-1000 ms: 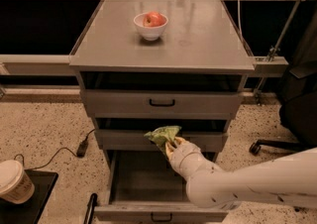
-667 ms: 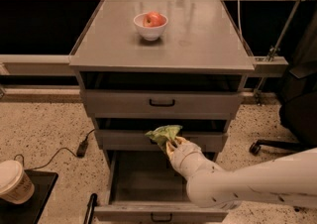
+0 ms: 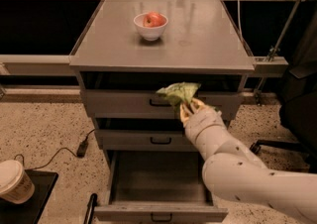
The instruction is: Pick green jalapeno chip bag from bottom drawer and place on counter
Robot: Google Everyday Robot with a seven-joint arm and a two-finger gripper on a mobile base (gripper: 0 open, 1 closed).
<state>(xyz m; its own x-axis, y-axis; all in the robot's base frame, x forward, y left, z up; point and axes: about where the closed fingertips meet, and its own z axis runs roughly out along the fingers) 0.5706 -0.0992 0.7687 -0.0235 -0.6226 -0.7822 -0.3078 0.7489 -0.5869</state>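
My gripper (image 3: 186, 106) is shut on the green jalapeno chip bag (image 3: 178, 91) and holds it in the air in front of the top drawer, just below the counter's front rim. The bag is wrinkly, pale green. The white arm reaches up from the lower right. The bottom drawer (image 3: 158, 213) is pulled open below; the part of its inside that shows holds nothing. The counter (image 3: 198, 34) is a wide grey metal top.
A white bowl (image 3: 150, 29) with a red apple (image 3: 154, 19) stands near the counter's middle. A paper cup (image 3: 15, 181) sits on a black tray at the lower left. A cable (image 3: 59, 153) lies on the floor. A chair base (image 3: 277, 144) is at the right.
My gripper has lifted the chip bag from the middle drawer's height up to the top drawer's front, near the counter's edge.
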